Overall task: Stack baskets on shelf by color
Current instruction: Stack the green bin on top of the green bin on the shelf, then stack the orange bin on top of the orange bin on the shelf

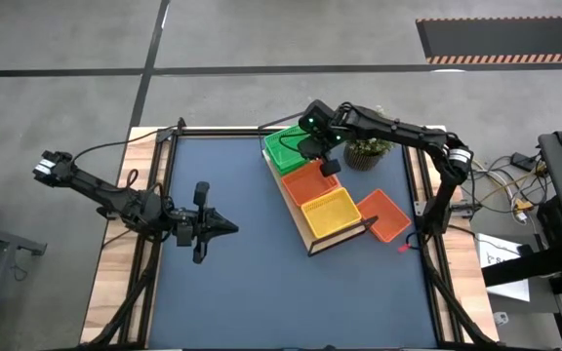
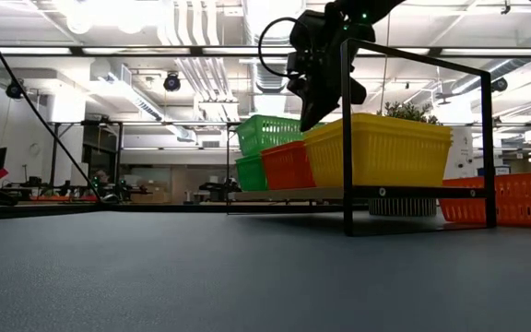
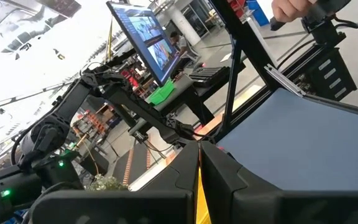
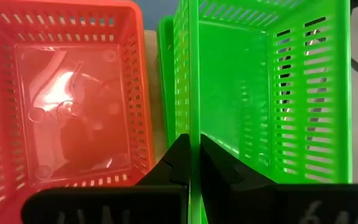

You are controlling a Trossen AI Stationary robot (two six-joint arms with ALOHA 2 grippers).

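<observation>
The shelf (image 1: 301, 230) lies slantwise at the table's far right. On it stand a green basket (image 2: 250, 172), a red-orange basket (image 1: 308, 182) and a yellow basket (image 1: 332, 213) in a row. My right gripper (image 1: 307, 146) is shut on a second green basket (image 4: 247, 93), right over the green one on the shelf. Another red-orange basket (image 1: 385, 216) rests by its bottom on the table, right of the shelf. My left gripper (image 1: 228, 226) stays shut at the table's left, level, with nothing in it. My right gripper pinches the upper green basket's side wall (image 4: 192, 124), the one next to the red-orange basket, with one finger inside and one outside. The fingers slant down from above. The basket sits slightly tilted over the lower green one; whether it rests in it I cannot tell.
A small potted plant (image 1: 367, 151) stands beyond the shelf, near the right arm. The shelf's black wire frame (image 2: 347, 138) rises at its near end. Dark table surface (image 1: 252, 283) stretches to the left and near side of the shelf.
</observation>
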